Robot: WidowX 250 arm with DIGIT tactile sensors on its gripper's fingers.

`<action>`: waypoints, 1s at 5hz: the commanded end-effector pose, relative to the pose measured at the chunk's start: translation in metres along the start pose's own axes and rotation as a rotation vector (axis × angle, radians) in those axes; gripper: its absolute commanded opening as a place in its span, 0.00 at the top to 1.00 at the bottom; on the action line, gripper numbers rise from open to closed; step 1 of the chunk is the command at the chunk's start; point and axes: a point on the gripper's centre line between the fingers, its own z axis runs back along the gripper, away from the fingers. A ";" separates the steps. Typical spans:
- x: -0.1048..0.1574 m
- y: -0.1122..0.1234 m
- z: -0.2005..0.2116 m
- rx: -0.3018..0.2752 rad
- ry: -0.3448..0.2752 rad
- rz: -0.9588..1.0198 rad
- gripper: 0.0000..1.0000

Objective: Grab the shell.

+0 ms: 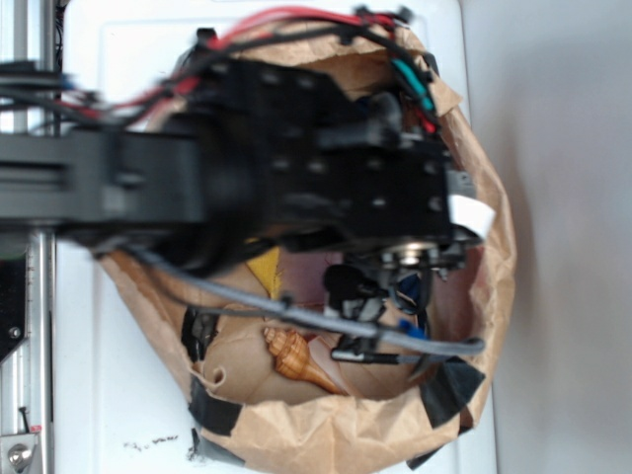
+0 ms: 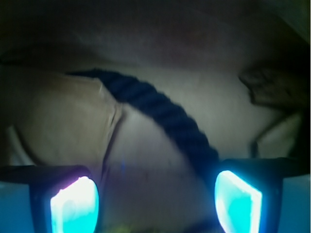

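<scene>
The shell (image 1: 296,357) is an orange-brown banded spiral lying on the floor of the brown paper bowl (image 1: 494,267), near its front wall. My gripper (image 1: 380,296) hangs inside the bowl, behind and to the right of the shell and apart from it. In the wrist view the gripper (image 2: 155,194) is open, its two glowing cyan pads (image 2: 75,206) wide apart over bare paper. The shell is out of the wrist view.
A dark blue rope (image 2: 160,114) runs diagonally across the paper and passes by the right pad. A brown wood piece (image 2: 272,87) lies at the far right. A yellow item (image 1: 265,269) sits under the arm. Black tape patches (image 1: 449,387) and a grey cable (image 1: 326,318) cross the bowl.
</scene>
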 end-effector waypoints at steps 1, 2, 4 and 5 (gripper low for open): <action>0.023 -0.035 0.017 -0.053 -0.110 -0.189 0.00; 0.019 -0.037 0.037 -0.112 -0.146 -0.223 0.00; -0.002 -0.044 0.038 -0.091 -0.115 -0.296 0.00; -0.015 -0.047 0.037 -0.105 -0.088 -0.342 0.00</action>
